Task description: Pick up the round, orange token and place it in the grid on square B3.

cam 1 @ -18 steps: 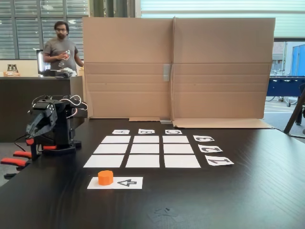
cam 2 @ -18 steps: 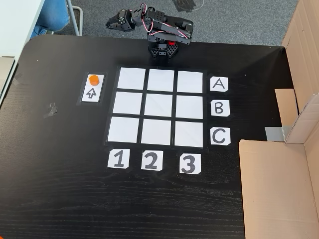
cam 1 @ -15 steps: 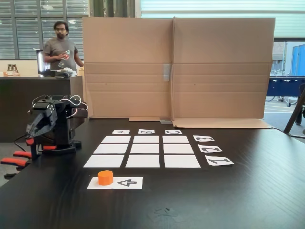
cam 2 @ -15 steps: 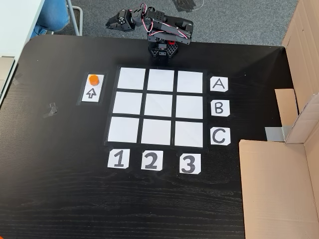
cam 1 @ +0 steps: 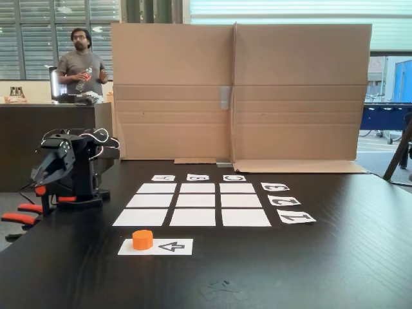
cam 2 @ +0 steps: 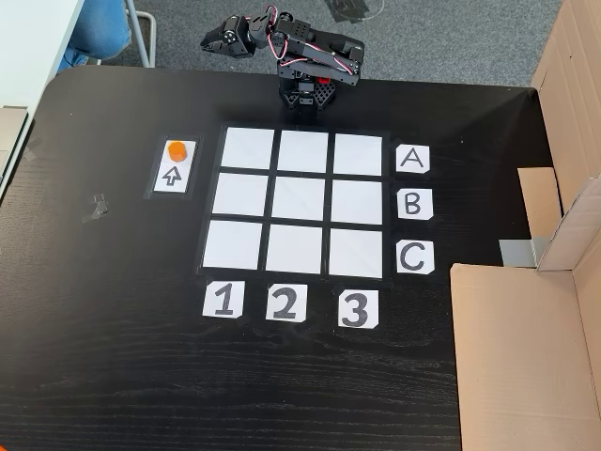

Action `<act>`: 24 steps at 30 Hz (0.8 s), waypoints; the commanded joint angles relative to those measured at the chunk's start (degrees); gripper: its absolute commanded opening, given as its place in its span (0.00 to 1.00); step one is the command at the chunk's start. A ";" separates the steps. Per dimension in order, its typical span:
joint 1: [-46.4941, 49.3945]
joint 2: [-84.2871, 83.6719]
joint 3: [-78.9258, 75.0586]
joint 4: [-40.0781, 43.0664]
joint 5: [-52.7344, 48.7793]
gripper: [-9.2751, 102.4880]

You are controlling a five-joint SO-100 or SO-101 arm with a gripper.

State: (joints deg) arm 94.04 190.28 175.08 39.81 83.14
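Nothing on the worktop has moved since the earlier frame; the arm has only shifted a tiny bit, and the person at the upper left of the low fixed view has lifted a hand.

In the fixed view from above, the gripper sits folded up at the top middle, past the far edge of the worktop. It is holding nothing. Its two fingers are together.

The token stands on the white arrow card, at the upper left of the grid. From the gripper, the token lies down the picture and a little to the left, fairly near. In the low fixed view, the token is low and left of the middle, and the gripper is at the far left.

Square B3 is the middle white paper on the right side of the grid, beside the B card and above the 3 card. It is well apart from the token, across the grid.
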 commanded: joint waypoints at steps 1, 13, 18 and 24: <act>-0.26 0.35 0.00 0.09 -0.18 0.07; -5.36 -20.39 -13.71 -0.18 -0.44 0.07; -8.70 -29.44 -24.96 7.03 -0.44 0.07; -13.36 -42.28 -40.17 18.72 -1.32 0.08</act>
State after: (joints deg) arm 82.27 152.93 143.09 54.49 82.53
